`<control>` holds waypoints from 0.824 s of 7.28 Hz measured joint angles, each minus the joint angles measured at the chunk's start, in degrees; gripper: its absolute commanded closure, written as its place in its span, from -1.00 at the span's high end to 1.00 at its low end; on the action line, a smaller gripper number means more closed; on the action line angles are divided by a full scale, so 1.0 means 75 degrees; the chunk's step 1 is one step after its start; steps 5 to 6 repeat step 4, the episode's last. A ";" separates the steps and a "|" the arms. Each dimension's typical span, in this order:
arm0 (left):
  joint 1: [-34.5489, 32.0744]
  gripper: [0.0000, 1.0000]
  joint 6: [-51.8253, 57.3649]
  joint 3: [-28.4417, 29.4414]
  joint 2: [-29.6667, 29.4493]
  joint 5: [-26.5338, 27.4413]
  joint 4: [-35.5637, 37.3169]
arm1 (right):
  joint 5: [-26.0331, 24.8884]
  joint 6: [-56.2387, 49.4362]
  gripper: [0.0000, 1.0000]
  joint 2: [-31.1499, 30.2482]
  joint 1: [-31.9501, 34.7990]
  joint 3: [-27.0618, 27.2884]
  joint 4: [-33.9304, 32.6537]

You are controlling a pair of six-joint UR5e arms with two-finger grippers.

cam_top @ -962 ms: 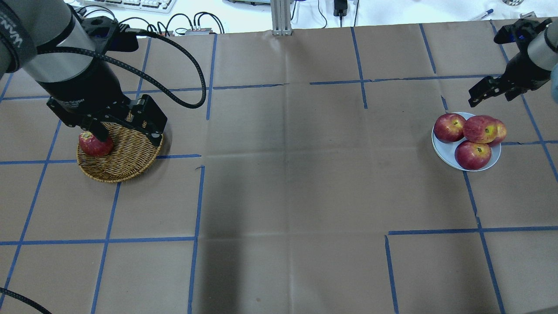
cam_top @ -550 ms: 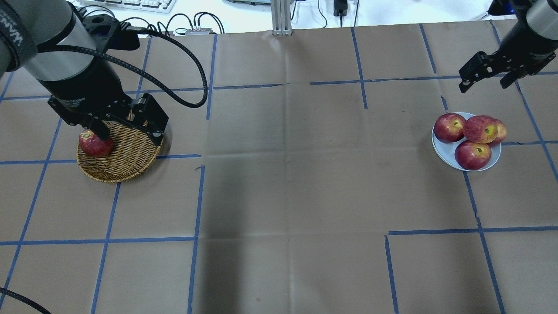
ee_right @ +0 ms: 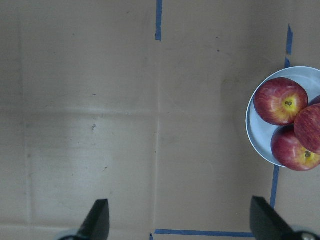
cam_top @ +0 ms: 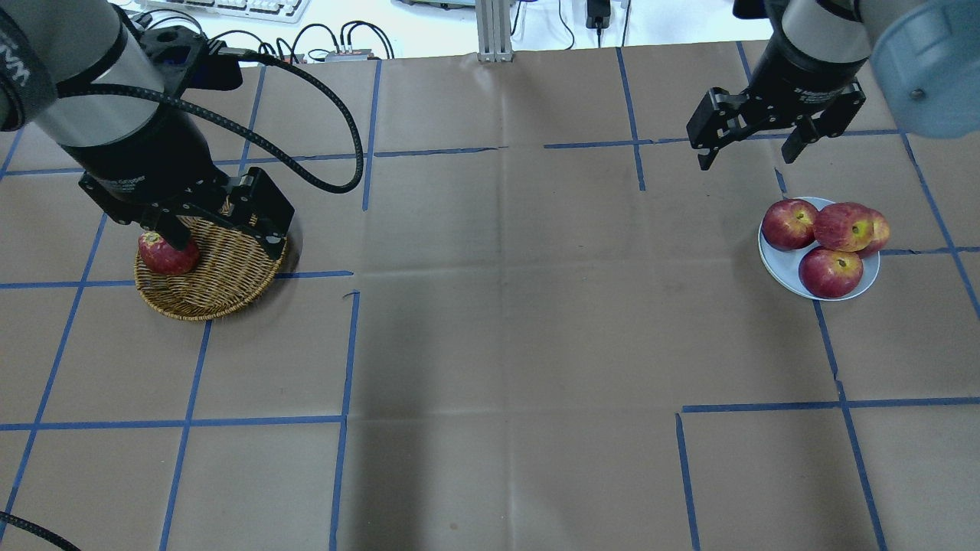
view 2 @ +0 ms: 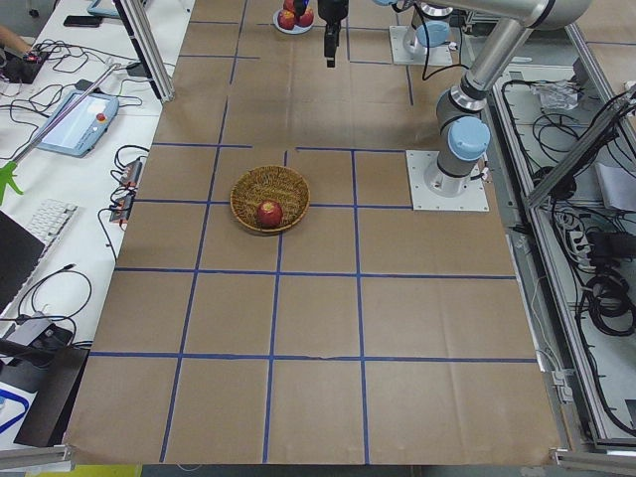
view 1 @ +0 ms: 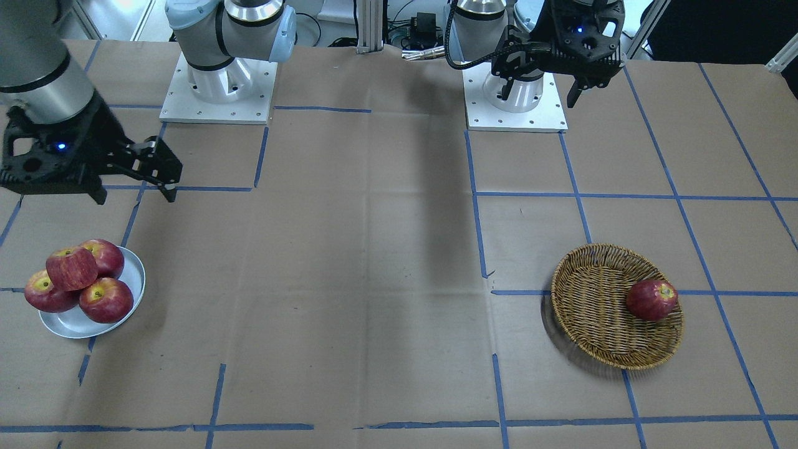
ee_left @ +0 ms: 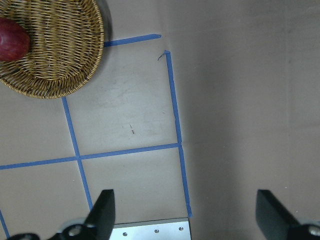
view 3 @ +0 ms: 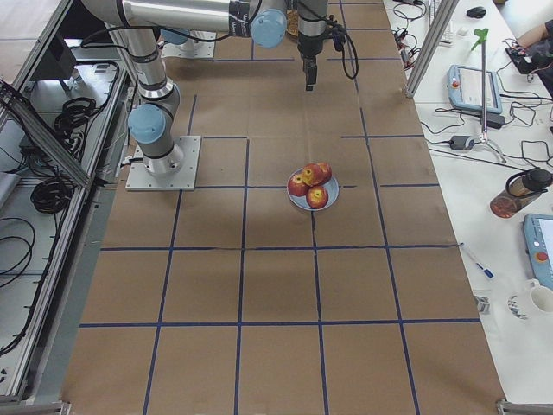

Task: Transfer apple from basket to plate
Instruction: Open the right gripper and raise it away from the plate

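The pinkish streaky, blocky apple (view 1: 72,267) lies on its side on top of three darker red apples on the pale plate (view 1: 68,324); it also shows in the overhead view (cam_top: 842,226), on the plate (cam_top: 769,256). My right gripper (cam_top: 746,153) is open and empty, raised behind the plate and apart from it. The wicker basket (cam_top: 222,287) holds one rounder red apple (cam_top: 167,256). My left gripper (cam_top: 222,229) is open and empty, held high above the table; its wrist view shows the basket (ee_left: 55,60) off at the top left.
Brown paper with blue tape lines covers the table. The two arm bases (view 1: 218,93) stand at the robot's edge. Cables, a keyboard and a teach pendant (view 2: 79,109) lie off the table's far side.
My right gripper has moved from the right of the plate to behind it on its left, still open. The left arm has barely moved. The apples have not moved.
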 measured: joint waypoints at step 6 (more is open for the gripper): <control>0.0018 0.99 -0.0005 0.0071 0.0007 0.0002 0.0004 | 0.0022 0.0125 1.00 -0.0093 0.0176 -0.0018 0.0092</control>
